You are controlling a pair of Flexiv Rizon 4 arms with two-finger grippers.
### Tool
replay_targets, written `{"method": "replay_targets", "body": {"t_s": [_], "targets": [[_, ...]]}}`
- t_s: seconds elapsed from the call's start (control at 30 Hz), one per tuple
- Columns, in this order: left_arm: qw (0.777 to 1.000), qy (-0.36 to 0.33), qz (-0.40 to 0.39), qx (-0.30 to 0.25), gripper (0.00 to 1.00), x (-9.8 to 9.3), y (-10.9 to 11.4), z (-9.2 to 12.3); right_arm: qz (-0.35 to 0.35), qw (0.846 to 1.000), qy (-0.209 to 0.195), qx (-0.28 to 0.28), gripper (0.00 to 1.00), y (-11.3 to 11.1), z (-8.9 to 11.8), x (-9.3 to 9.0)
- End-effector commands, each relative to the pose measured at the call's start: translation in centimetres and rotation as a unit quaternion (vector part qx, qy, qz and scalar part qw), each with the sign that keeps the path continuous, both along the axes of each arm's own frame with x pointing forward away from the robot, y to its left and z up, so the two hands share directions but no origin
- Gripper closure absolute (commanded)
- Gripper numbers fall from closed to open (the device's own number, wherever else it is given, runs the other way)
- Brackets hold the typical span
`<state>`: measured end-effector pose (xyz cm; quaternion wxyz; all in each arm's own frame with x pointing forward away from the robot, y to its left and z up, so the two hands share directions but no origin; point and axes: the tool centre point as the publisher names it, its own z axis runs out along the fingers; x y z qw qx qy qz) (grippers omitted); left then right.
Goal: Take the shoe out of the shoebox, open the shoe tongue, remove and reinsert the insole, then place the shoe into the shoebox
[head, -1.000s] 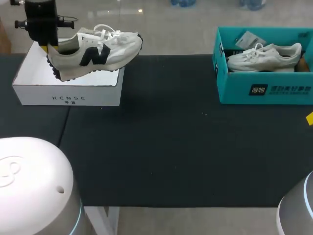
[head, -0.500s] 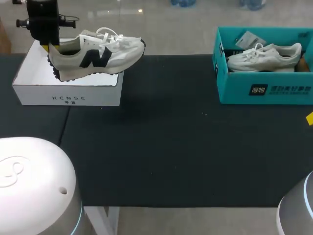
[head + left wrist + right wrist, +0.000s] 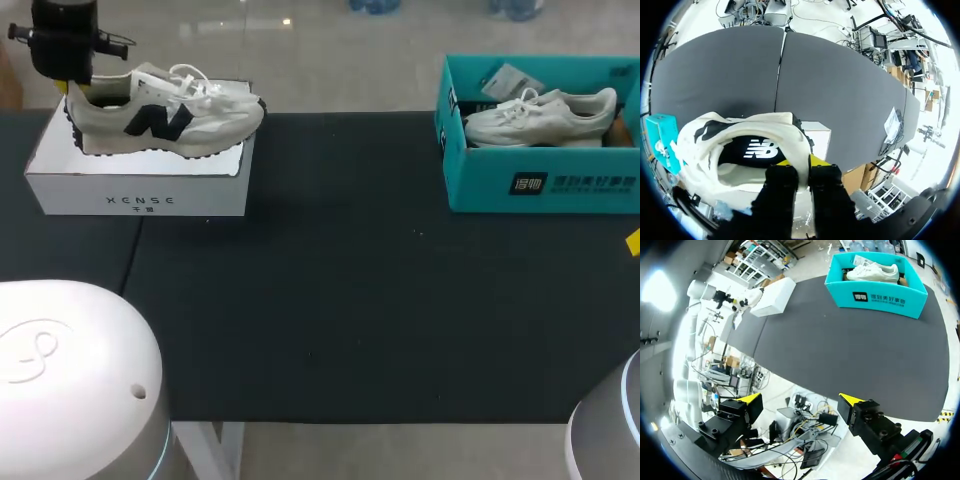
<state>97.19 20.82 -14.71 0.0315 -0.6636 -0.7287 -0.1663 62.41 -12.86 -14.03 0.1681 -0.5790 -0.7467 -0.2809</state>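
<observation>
Left gripper (image 3: 801,163) clamps heel of white-grey sneaker (image 3: 190,120) over white cardboard shoebox (image 3: 140,190); black insole (image 3: 757,150) seated; probably lift-out or final placing; right gripper (image 3: 801,398) agape, empty

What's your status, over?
Left tool shut on sneaker heel, above white shoebox. Right tool open, empty. Teal shoebox well aside.

head: above-behind, facing table (image 3: 350,300) | left wrist: close over shoe (image 3: 705,150) | right wrist: distant | all share shoe
</observation>
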Motion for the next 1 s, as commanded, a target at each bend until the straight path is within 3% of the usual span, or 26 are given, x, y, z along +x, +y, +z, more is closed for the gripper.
{"method": "replay_targets", "body": {"t_s": [0.03,0.33,0.63,0.73,0.83,0.87,1.0], "targets": [[0.997,0.003,0.080,-0.018,1.00,0.9,2.3,0.2,-0.022,0.999,-0.028,0.008,0.00,0.0,-0.2,-0.9],[0.977,-0.012,0.211,-0.024,1.00,-0.8,5.7,0.4,-0.022,0.999,-0.028,0.008,0.00,0.0,-0.2,-0.9],[0.978,-0.004,0.207,-0.022,1.00,-1.6,5.7,-0.5,-0.022,0.999,-0.028,0.008,0.00,0.0,-0.2,-0.9],[0.984,-0.001,0.176,-0.019,1.00,-1.3,5.3,-0.7,-0.022,0.999,-0.028,0.008,0.00,0.0,-0.2,-0.9],[0.996,0.004,0.094,-0.011,1.00,-0.4,4.9,-1.0,-0.022,0.999,-0.028,0.008,0.00,0.0,-0.2,-0.9],[0.998,0.011,0.058,-0.030,1.00,0.1,4.9,-1.1,-0.022,0.999,-0.028,0.008,0.00,0.0,-0.2,-0.9],[0.995,0.038,-0.085,-0.039,1.00,1.8,5.0,-1.7,-0.022,0.999,-0.028,0.008,0.00,0.0,-0.2,-0.9]]}}
